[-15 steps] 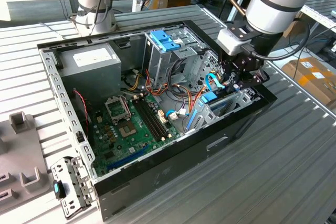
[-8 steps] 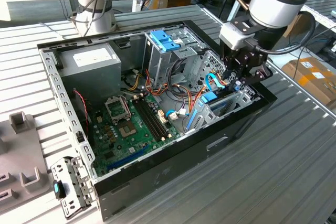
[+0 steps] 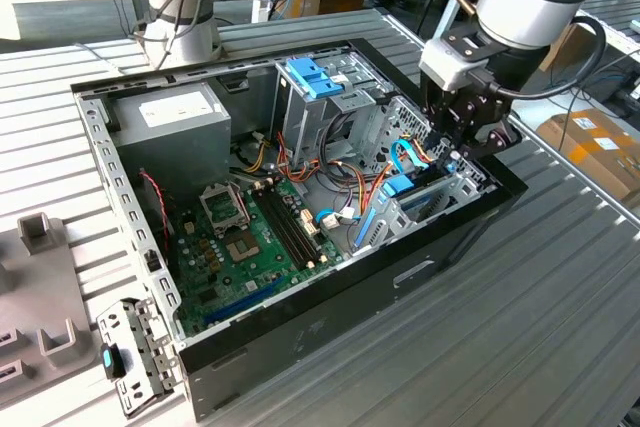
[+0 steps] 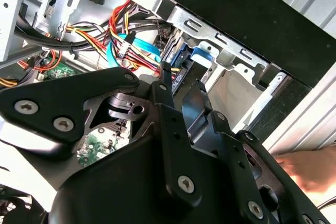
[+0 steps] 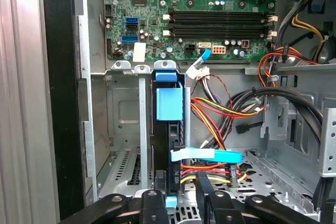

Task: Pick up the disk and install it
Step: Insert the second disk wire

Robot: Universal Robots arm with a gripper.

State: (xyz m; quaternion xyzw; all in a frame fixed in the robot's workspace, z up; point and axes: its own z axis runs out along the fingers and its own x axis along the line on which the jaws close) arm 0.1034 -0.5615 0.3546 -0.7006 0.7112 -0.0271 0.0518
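The disk (image 5: 168,129) stands on edge in a slot of the lower drive bay (image 5: 123,114) of the open computer case (image 3: 330,332), with its light-blue carrier tab at one end. The exterior view has the disk (image 3: 398,187) at the case's right end, near the front wall. My gripper (image 3: 455,147) hangs just above that bay. In both wrist views its black fingers (image 5: 205,187) sit either side of the disk's near end, and the gripper (image 4: 182,80) is open, with a gap showing beside one finger.
A flat blue data cable (image 5: 210,156) and bundled coloured wires (image 5: 231,108) cross right beside the bay. The tall grey cage with a blue bracket (image 3: 315,77) rises behind. The motherboard (image 3: 250,247) covers part of the floor.
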